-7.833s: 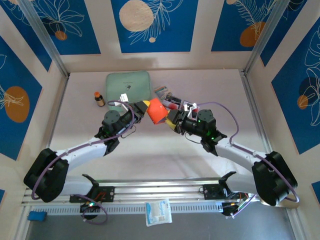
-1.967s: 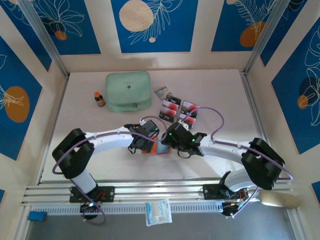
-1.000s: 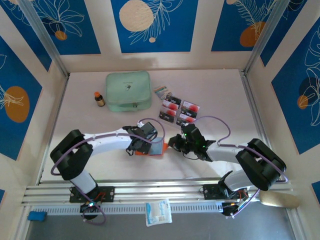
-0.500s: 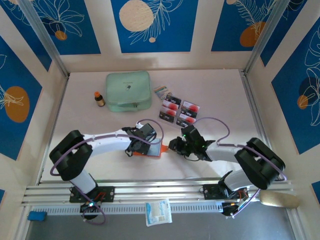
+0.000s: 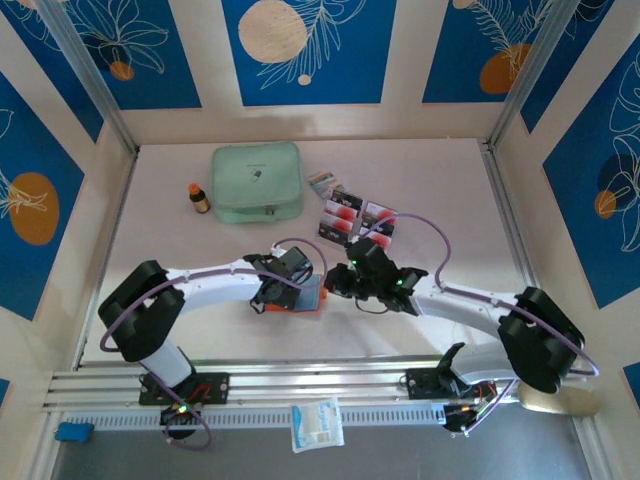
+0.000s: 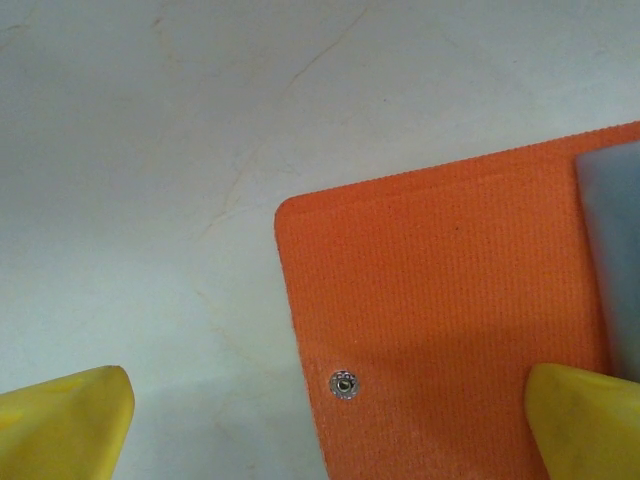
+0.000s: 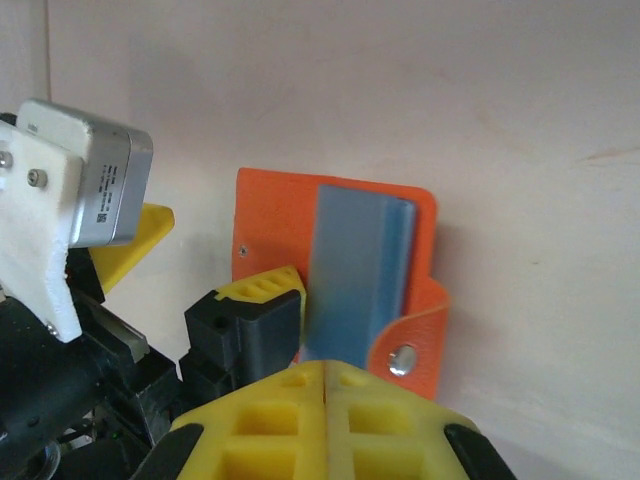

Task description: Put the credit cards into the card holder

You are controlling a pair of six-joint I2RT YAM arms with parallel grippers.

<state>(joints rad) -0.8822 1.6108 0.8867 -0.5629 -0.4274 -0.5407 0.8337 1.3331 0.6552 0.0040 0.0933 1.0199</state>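
Lying open and flat on the tabletop (image 5: 450,190), a little toward 6 o'clock from its middle, is the one orange card holder (image 5: 297,303), with its stack of greyish sleeves (image 7: 355,270) facing up and one snap tab (image 7: 405,358) folded out at the edge. Two arms meet over it. The left tool (image 6: 330,430) is spread wide: one yellow finger (image 6: 590,420) rests on the orange cover, the other hangs over bare tabletop just beside the holder. The right tool (image 7: 328,410) has its two fingers pressed together with nothing seen between them, the tips right at the near end of the sleeves; I cannot tell if they touch.

At 1 o'clock from the holder, well apart from it, lie the credit cards (image 5: 342,207), four in a two-by-two block, one partly behind the right arm. One striped packet (image 5: 322,184) sits just beyond them at 11 o'clock. One mint-green pouch (image 5: 257,182) lies at 11 o'clock on the tabletop, with one small brown bottle (image 5: 199,197) at its 9 o'clock.
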